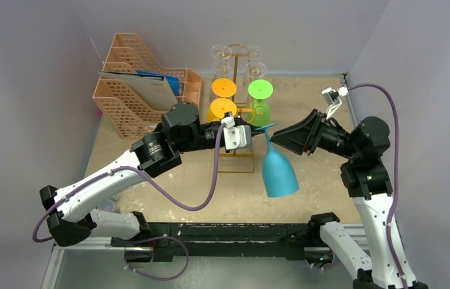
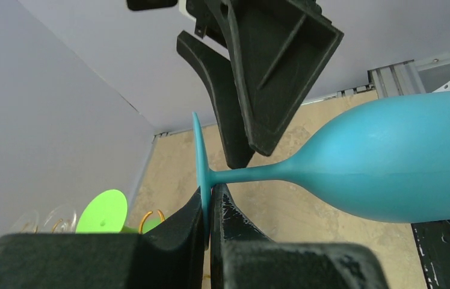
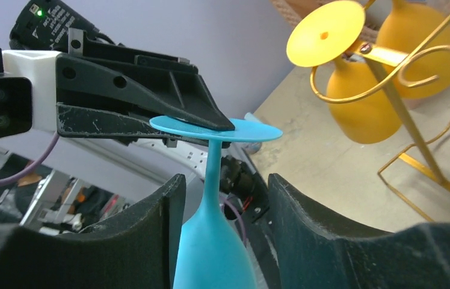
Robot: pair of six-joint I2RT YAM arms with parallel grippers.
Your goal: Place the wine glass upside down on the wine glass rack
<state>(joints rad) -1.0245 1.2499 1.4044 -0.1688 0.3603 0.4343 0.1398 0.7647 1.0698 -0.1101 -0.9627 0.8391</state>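
A handover in mid-air seems to be the step in hand. The teal plastic wine glass (image 1: 280, 171) hangs just right of the overhead frame's centre, above the beige desk (image 1: 319, 180), bowl down and foot up. It is near the tall gold wire wine glass rack (image 1: 239, 72) but not yet on it. The left pincer (image 1: 261, 130) is clamped tight on the rim of the glass's flat foot and bears its whole weight. The right pincer (image 1: 277, 139) stands about half open, one finger on either side of the thin stem just below the foot, holding nothing.

The rack, at upper centre, already carries orange glasses (image 1: 222, 108), a green one (image 1: 260, 111) and clear ones (image 1: 221, 53), all upside down. In the right wrist view a gold looped hook (image 3: 433, 57) at upper right looks free.

The next move likely calls for the right pincer to close on the stem before the left lets go. The stem would then slide sideways into that loop so the foot rests on top.
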